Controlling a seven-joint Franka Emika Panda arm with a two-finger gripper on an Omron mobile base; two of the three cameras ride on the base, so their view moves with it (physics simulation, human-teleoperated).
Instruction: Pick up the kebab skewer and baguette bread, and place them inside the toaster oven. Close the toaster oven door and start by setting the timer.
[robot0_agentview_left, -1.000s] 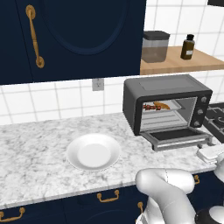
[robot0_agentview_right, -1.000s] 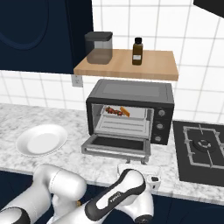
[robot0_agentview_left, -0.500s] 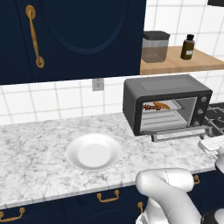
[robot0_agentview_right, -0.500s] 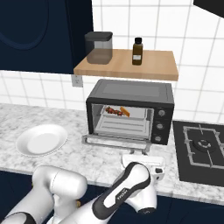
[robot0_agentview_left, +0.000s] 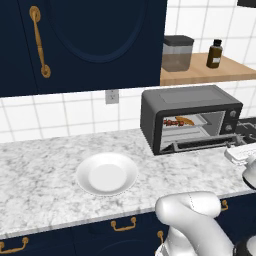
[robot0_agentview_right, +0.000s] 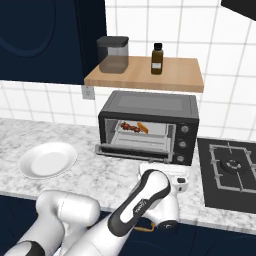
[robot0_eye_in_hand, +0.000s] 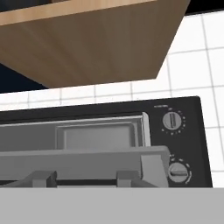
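The toaster oven (robot0_agentview_left: 190, 106) (robot0_agentview_right: 147, 106) stands on the counter under a wooden shelf. On its rack lie the kebab skewer (robot0_agentview_left: 171, 122) (robot0_agentview_right: 128, 126) and, just to its right, the baguette bread (robot0_agentview_left: 186, 120) (robot0_agentview_right: 143, 128). The toaster oven door (robot0_agentview_left: 200, 145) (robot0_agentview_right: 131, 151) (robot0_eye_in_hand: 87, 159) is partly raised, tilted up from its hinge. My gripper (robot0_agentview_left: 242, 152) (robot0_agentview_right: 162, 170) sits low at the door's front edge, beside the knob side. Its fingers are hidden. The hand view looks up at the door's underside and two knobs (robot0_eye_in_hand: 172, 120).
A white plate (robot0_agentview_left: 106, 173) (robot0_agentview_right: 47, 160) lies on the marble counter left of the oven. The shelf (robot0_agentview_right: 145, 75) (robot0_eye_in_hand: 87, 43) carries a grey canister (robot0_agentview_right: 113, 54) and a brown bottle (robot0_agentview_right: 157, 58). A black hob (robot0_agentview_right: 230, 172) is to the right.
The oven door has swung up from lying flat open to partly raised. My hand has moved up and towards the oven with it.
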